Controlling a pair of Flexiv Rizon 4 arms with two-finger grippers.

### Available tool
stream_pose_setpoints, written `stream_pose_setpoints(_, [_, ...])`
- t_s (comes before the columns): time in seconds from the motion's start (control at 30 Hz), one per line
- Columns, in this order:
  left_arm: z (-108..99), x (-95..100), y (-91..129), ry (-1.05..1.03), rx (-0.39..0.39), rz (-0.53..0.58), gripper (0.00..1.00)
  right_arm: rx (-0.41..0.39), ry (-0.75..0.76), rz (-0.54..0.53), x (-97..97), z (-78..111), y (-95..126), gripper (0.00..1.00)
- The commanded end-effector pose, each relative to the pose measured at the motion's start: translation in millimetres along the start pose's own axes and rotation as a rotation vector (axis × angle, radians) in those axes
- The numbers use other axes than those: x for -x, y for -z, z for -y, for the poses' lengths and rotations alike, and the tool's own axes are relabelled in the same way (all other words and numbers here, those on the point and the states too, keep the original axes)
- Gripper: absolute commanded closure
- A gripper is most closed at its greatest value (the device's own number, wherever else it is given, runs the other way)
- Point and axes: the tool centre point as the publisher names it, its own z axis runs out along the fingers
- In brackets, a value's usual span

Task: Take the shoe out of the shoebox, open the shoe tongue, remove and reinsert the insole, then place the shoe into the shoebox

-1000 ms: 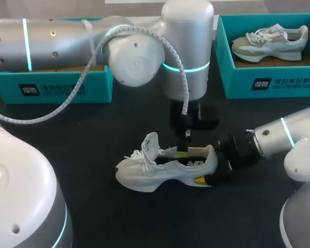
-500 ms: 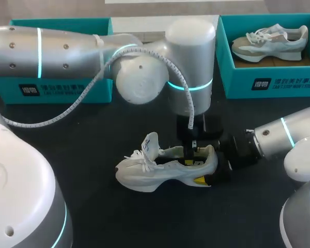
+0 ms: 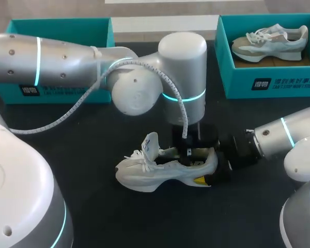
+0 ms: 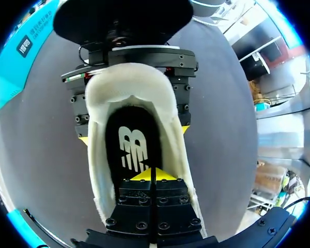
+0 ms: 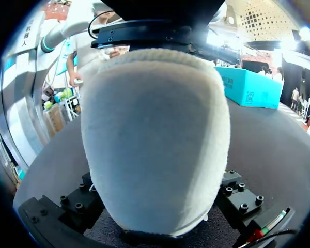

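Observation:
A white shoe [image 3: 163,168] stands upright on the dark table, toe to the left, its tongue [image 3: 151,144] pulled up. My right gripper [image 3: 214,168] is shut on the shoe's heel [image 5: 155,134], one finger on each side. My left gripper [image 4: 152,174] is shut, its yellow tips pressed together inside the shoe's opening, right over the black insole [image 4: 132,147]. In the head view the left gripper [image 3: 188,151] reaches down into the shoe from above. Nothing shows between its fingers.
A teal shoebox [image 3: 62,88] stands at the back left, partly hidden by my left arm. Another teal shoebox [image 3: 268,85] at the back right holds a second shoe [image 3: 268,41]. Bare dark table lies in front of the shoe.
My left arm has come down and a little forward, bringing its shut gripper into the shoe's opening. The shoe and my right arm have not moved.

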Motion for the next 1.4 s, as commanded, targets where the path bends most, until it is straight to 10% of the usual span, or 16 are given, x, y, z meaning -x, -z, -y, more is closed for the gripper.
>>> stream_pose_setpoints(0.03, [-0.3, -4.2, -5.0, -0.009, -0.007, -0.007, 0.76, -0.003, -0.001, 0.000, -1.5, 9.3, -3.4, 1.00])
stream_pose_setpoints(0.77, [-10.1, 8.2, -43.8, -0.029, -0.032, 0.111, 0.55, -0.003, -0.001, 0.000, -1.5, 9.3, -3.4, 1.00])
stream_pose_setpoints(0.83, [-11.0, 12.3, -47.9, -0.024, -0.035, 0.133, 0.64, -0.003, -0.001, 0.000, -1.5, 9.3, -3.4, 1.00])
stream_pose_setpoints(0.9, [-12.1, 15.6, -50.4, -0.018, -0.034, 0.148, 1.00, -0.003, -0.001, 0.000, -1.5, 9.3, -3.4, 1.00])
stream_pose_setpoints(1.4, [-18.0, 17.0, -9.6, -0.028, -0.008, 0.119, 1.00, -0.003, -0.001, 0.000, -1.5, 9.3, -3.4, 1.00])
